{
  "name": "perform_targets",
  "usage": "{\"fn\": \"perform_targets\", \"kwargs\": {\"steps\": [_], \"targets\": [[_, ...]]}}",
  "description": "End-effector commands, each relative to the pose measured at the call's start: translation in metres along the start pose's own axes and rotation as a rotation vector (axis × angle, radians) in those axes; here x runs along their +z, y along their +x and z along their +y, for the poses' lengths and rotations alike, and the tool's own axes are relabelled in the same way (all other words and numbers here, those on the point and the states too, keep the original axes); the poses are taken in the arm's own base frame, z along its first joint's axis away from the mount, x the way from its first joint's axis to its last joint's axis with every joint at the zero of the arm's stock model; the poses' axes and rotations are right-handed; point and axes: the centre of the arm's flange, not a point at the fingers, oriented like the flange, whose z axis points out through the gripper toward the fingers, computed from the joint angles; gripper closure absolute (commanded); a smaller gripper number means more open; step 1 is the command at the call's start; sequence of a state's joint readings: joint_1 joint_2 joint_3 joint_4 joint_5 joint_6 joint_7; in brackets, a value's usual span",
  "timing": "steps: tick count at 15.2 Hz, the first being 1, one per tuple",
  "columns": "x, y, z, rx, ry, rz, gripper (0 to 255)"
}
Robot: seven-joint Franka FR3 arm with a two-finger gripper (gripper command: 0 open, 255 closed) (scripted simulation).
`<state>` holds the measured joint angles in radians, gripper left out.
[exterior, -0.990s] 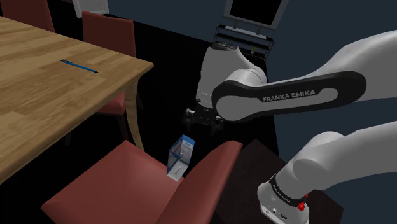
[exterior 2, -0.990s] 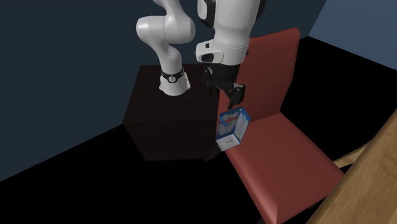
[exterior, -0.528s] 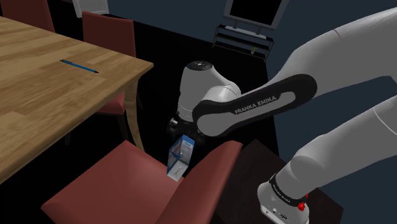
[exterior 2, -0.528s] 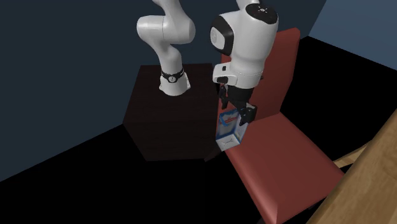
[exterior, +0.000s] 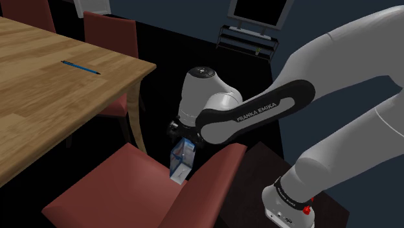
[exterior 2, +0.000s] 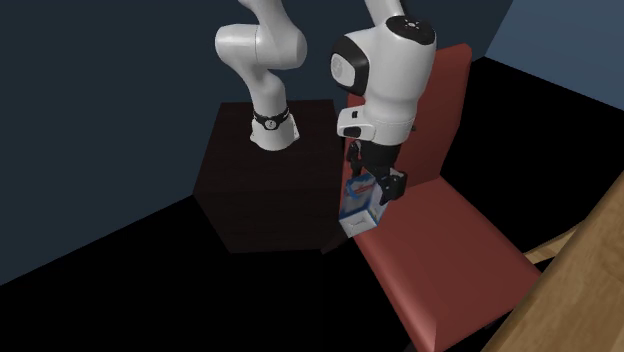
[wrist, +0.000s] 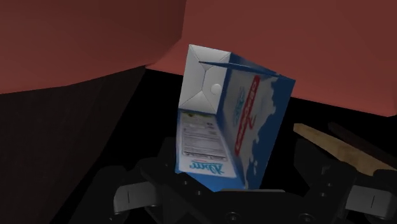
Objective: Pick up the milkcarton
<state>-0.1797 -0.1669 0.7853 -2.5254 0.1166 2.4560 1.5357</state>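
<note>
The milk carton (exterior: 182, 159) is white and blue and stands tilted on the red chair's seat (exterior: 110, 188), close to the backrest (exterior: 208, 186). My black gripper (exterior: 185, 138) has come down over its top. In the second exterior view the gripper (exterior 2: 374, 188) straddles the carton (exterior 2: 356, 208), with one finger (exterior 2: 392, 185) on the side away from the stand. In the wrist view the carton (wrist: 229, 121) sits between the parted fingers of the gripper (wrist: 242, 191), which is open, and gaps show on both sides.
A wooden table (exterior: 52, 91) with a blue pen (exterior: 81, 67) stands at the shoulder view's left, more red chairs behind it. The dark stand (exterior 2: 260, 190) sits right beside the chair. The table's edge (exterior 2: 585, 270) shows at the second exterior view's lower right.
The arm swung toward the shoulder view's left and lowered. The gripper went from above and beside the carton to down around its top. The carton has not moved.
</note>
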Motion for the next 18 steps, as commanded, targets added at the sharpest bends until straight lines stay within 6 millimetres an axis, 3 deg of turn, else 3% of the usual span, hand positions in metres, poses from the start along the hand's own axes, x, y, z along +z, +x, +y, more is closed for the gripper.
{"fn": "perform_targets", "kwargs": {"steps": [1,4,9,10,18], "targets": [[0.020,-0.002,0.010,-0.005,-0.051,-0.023,255],[0.023,-0.001,0.013,-0.004,-0.051,-0.022,255],[0.044,-0.009,0.011,-0.007,-0.047,-0.029,255],[0.022,-0.001,0.008,-0.004,-0.050,-0.023,255],[-0.020,0.001,0.006,-0.004,-0.050,-0.023,255]]}}
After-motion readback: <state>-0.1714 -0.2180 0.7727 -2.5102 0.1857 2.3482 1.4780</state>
